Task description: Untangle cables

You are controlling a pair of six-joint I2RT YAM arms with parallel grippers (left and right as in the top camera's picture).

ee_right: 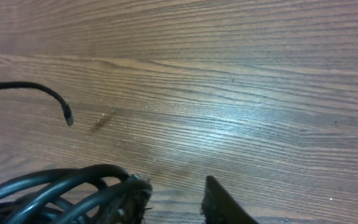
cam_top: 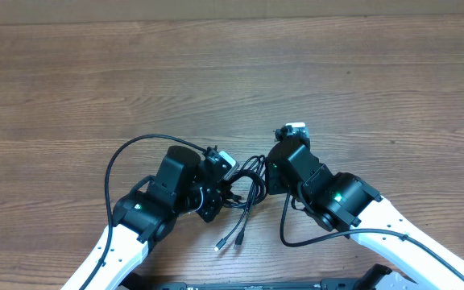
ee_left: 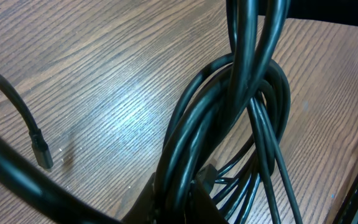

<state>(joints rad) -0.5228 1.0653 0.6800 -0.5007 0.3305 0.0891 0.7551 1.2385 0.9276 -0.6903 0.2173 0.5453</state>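
Observation:
The cables [cam_top: 249, 182] are a knot of thin black cords lying between my two grippers, with two plug ends [cam_top: 229, 242] trailing toward the table's near edge. My left gripper [cam_top: 222, 187] reaches in from the left. In the left wrist view it [ee_left: 176, 190] is shut on several strands of the looped cables [ee_left: 229, 124], and one loose plug end [ee_left: 41, 153] lies on the wood. My right gripper [cam_top: 270, 179] stands at the knot's right side. It [ee_right: 174, 186] is open with bare wood between its fingers; cable loops [ee_right: 55, 186] rest against the outside of its left finger [ee_right: 132, 199].
A thick black arm wire [cam_top: 113, 165] arcs out to the left of the left arm, and another [cam_top: 284, 221] hangs by the right arm. One loose cable end [ee_right: 67, 115] lies on the wooden table [cam_top: 361, 89]. The table's far edge [cam_top: 216, 18] runs along the top.

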